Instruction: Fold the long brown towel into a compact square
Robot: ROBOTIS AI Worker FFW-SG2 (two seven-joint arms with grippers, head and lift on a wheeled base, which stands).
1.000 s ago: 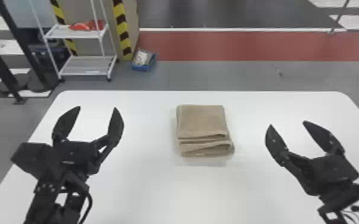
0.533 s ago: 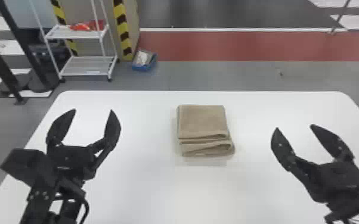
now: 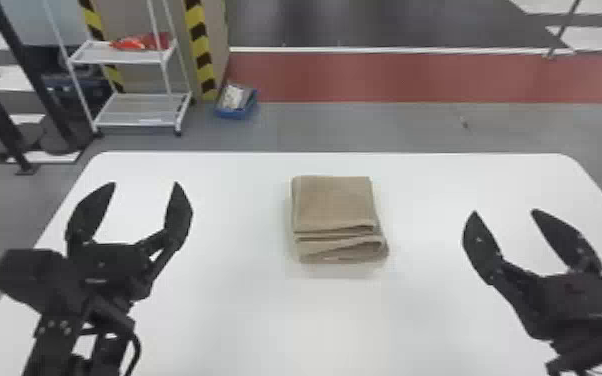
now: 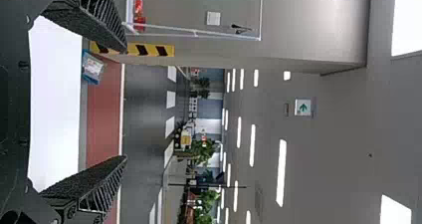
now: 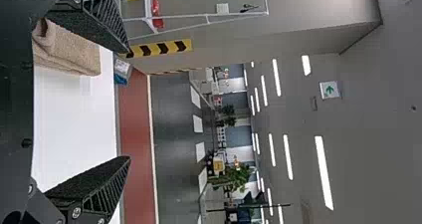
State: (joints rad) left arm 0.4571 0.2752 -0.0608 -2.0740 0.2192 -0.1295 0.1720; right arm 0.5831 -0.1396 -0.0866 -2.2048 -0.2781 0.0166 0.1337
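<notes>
The brown towel (image 3: 335, 205) lies on the white table as a compact, roughly square folded stack, its layered edges facing the robot and a rounded fold at the near right. To its left, my left gripper (image 3: 140, 200) stands open with nothing between its fingers. On the other side of the towel, apart from it, my right gripper (image 3: 507, 225) is open and holds nothing. In the left wrist view my left gripper (image 4: 124, 104) has its fingers wide apart. The right wrist view has my right gripper (image 5: 128, 104) spread too, with part of the towel (image 5: 74, 52) near one finger.
The white table (image 3: 445, 320) reaches under both arms. Beyond it on the floor stand a white shelf rack (image 3: 137, 107) with a red item on top and a blue bin (image 3: 236, 102). Black posts rise at the far left.
Both grippers have shifted slightly outward, away from the towel: the left one a little left, the right one right and a bit nearer the robot. The towel has stayed put.
</notes>
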